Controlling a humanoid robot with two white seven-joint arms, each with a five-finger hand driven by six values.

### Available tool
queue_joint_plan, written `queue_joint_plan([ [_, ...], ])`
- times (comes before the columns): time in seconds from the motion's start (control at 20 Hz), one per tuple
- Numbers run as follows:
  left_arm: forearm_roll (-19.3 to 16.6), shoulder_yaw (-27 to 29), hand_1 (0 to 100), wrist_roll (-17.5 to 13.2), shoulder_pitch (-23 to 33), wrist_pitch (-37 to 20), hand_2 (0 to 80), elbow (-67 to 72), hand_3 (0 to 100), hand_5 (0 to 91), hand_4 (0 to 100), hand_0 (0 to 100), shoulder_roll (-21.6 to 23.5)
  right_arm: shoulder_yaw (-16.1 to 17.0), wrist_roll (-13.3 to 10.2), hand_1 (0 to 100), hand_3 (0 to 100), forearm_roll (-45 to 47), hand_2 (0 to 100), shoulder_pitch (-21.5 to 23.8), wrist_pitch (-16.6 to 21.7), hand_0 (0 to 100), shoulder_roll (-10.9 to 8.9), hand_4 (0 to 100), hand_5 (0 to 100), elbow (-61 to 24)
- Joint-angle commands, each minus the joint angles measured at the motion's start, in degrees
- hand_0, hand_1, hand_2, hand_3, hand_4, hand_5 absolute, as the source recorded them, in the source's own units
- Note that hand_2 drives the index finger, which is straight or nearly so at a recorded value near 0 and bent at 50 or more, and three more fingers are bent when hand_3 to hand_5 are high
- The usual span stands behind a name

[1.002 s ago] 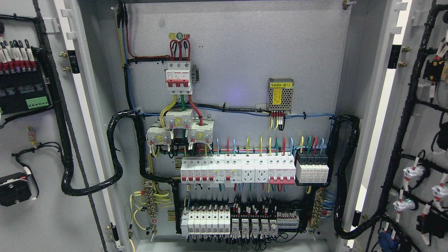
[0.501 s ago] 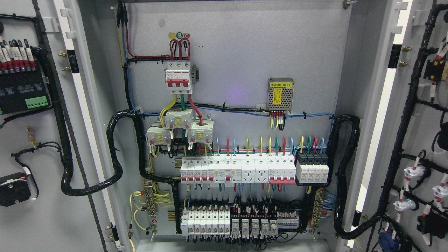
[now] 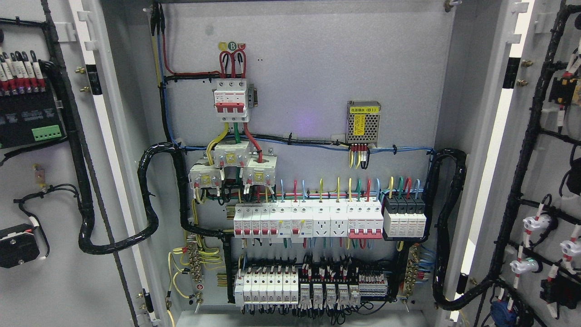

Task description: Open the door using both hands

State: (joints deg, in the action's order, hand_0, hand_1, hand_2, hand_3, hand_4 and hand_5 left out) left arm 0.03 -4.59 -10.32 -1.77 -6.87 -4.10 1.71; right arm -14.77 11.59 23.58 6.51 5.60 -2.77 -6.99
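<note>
Neither hand is in view, so grip state can't be told and no place can be set against them. Left door (image 3: 45,281) and right door (image 3: 544,150) stand swung wide (cabinet's wiring exposed). Risk: reaching back in snags the door-mounted cable loom (image 3: 86,190), farther in the breakers (image 3: 308,220).

Grey steel back panel (image 3: 317,68) is filling the middle of the view, evenly lit, no hard shadows. Faint purple glare (image 3: 306,121) is sitting mid-panel. Bright white strip (image 3: 105,136) is showing on the left, and a matching one (image 3: 492,145) on the right. Room beyond is out of view; can't tell more.
</note>
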Motion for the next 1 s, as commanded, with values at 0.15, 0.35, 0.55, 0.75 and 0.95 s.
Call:
queue_joint_plan([
  [0.15,1.4,0.9,0,0.0,-2.4,-0.1,0.0,19.1,0,0.0,0,0,-3.4,1.0,-0.3,0,0,-5.1,0,-1.2,-0.9,38,3.82,0,0,6.6],
  [0.35,1.5,2.0,0,0.0,-0.5,-0.5,0.0,18.3,0,0.0,0,0,-3.4,0.8,-0.2,0,0,-5.2,0,-1.2,-0.9,38,3.73,0,0,6.4],
  [0.55,1.5,4.1,0,0.0,2.2,-0.7,0.0,14.7,0,0.0,0,0,-3.5,0.4,-0.2,0,0,-5.2,0,-1.2,-0.9,38,3.73,0,0,6.0],
  [0.75,1.6,5.2,0,-0.1,5.1,-0.7,0.0,10.3,0,0.0,0,0,-3.7,0.5,-0.4,0,0,-5.2,0,-1.2,-0.9,38,3.82,0,0,6.0],
  [0.95,1.6,6.2,0,-0.1,5.1,-0.8,0.0,9.6,0,0.0,0,0,-3.8,0.5,-3.8,0,0,-5.2,0,-1.2,-0.9,38,4.26,0,0,5.8],
])
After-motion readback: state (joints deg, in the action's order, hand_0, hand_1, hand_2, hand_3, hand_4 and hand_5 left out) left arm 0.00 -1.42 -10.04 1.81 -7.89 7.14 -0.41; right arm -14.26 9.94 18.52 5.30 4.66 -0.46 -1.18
